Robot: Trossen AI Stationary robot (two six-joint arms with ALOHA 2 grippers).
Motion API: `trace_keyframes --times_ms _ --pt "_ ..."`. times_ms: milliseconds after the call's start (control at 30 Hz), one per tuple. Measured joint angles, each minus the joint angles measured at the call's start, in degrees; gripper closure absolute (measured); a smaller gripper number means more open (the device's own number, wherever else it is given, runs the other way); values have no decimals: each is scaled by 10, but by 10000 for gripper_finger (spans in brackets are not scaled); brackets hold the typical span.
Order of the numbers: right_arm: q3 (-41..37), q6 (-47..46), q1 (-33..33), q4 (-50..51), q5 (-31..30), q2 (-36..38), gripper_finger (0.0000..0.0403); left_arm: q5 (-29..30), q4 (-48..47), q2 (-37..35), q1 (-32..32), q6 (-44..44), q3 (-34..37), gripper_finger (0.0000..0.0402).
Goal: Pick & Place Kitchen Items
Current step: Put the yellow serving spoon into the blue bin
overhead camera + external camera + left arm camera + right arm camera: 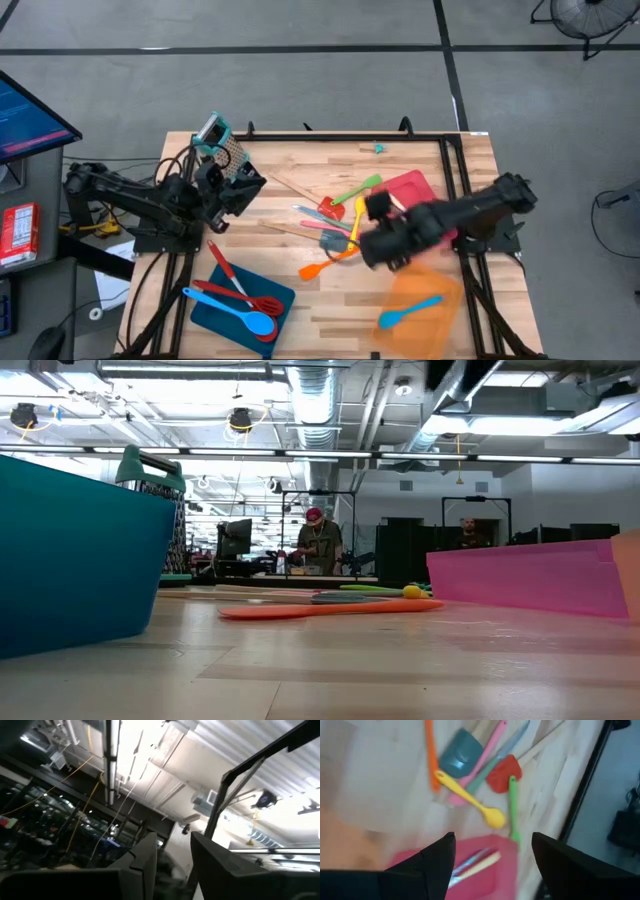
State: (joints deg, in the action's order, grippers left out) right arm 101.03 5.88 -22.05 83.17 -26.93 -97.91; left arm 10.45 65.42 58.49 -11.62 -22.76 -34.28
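From above, the loose kitchen items lie heaped mid-worktop, between the arms. The right end effector hangs just at their 3 o'clock edge, plainly the nearer; the left end effector sits well off at 10 o'clock by the box grater. At worktop level, an orange spatula lies flat. The left wrist view shows only ceiling past slightly parted fingers. The right wrist view shows spread fingers holding nothing above the yellow spoon, its handle running toward 10 o'clock.

yellow spoon, red turner, orange spatula, blue tray, pink tray
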Motion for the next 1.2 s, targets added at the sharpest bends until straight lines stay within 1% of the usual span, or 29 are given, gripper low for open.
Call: trace_keyframes --times_ms 67,167,267,367,467,533,633,700,767,833,967,1067,1200 --pt "-1 69 37 -16 15 -14 148 -5 1 -11 0 0 0 297" --pt "-1 144 85 -47 56 -39 148 -21 0 -31 0 0 0 297" --pt "-8 192 126 -55 84 -55 148 -39 -2 -50 0 0 0 297" --pt "-42 215 158 -83 107 -52 148 -55 -4 -64 0 0 0 298" --pt "-92 225 181 -131 134 -25 148 -65 -7 -73 0 4 0 298" --pt "-133 235 192 -159 136 4 148 -67 -13 -75 0 17 0 298" --pt "-214 236 212 -219 152 44 148 -67 -16 -75 0 42 0 298" --pt "-273 226 224 -281 166 71 148 -66 -16 -75 1 62 0 298" --pt "-327 223 228 -336 166 92 148 -57 -16 -75 3 78 0 298" --pt "-367 222 223 -388 168 97 148 -45 -18 -75 5 90 0 298" --pt "-398 211 203 -481 183 83 148 -25 -19 -75 12 104 0 298" --pt "-400 221 192 -512 185 59 148 -18 -27 -75 17 104 0 298" --pt "-401 254 199 -498 190 39 148 -18 -27 -75 18 104 0 298"
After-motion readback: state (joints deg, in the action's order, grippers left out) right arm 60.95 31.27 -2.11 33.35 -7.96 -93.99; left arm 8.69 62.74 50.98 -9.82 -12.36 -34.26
